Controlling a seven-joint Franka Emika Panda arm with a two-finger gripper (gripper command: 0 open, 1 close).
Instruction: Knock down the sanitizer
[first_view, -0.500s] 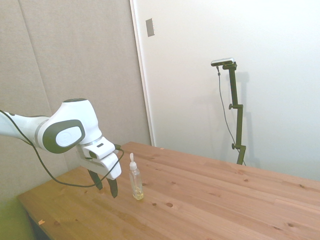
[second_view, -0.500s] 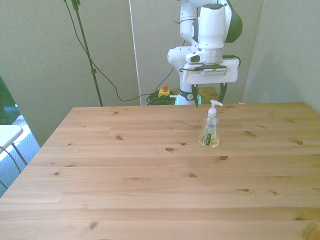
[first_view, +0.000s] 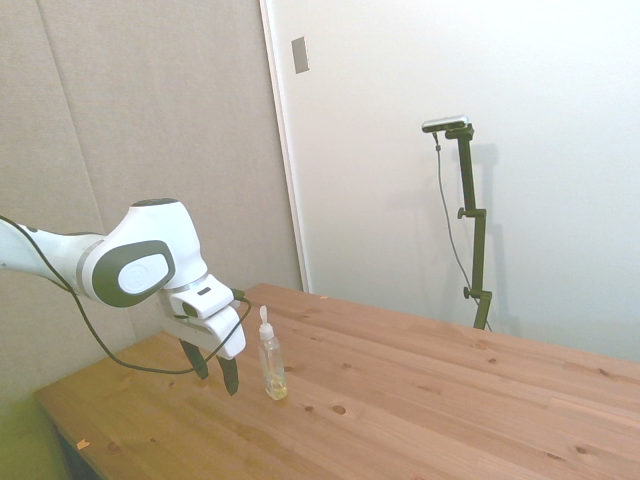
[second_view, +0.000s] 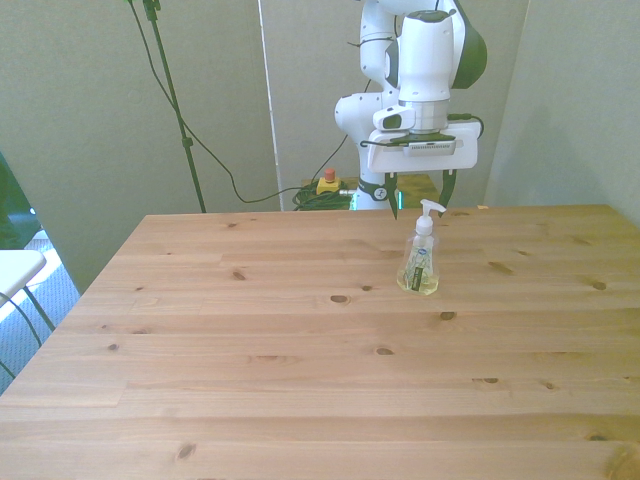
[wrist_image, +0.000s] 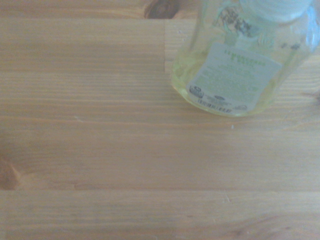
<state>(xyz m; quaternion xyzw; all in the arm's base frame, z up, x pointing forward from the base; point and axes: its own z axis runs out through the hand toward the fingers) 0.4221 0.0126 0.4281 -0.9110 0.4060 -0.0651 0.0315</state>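
Nothing knocked down yet: the sanitizer stands upright on the surface, toward the front view's right, a little yellow liquid at its bottom. Just behind it hangs the end effector, fingers spread wide and holding nothing, tips low by the bottle but apart from it. The whole job is left, I'd say: a push at the bottle's upper part to tip it.

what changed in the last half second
The gripper dipped slightly and edged a little closer to the sanitizer; its fingers are open and not touching it. The sanitizer stands upright in the same spot on the table.
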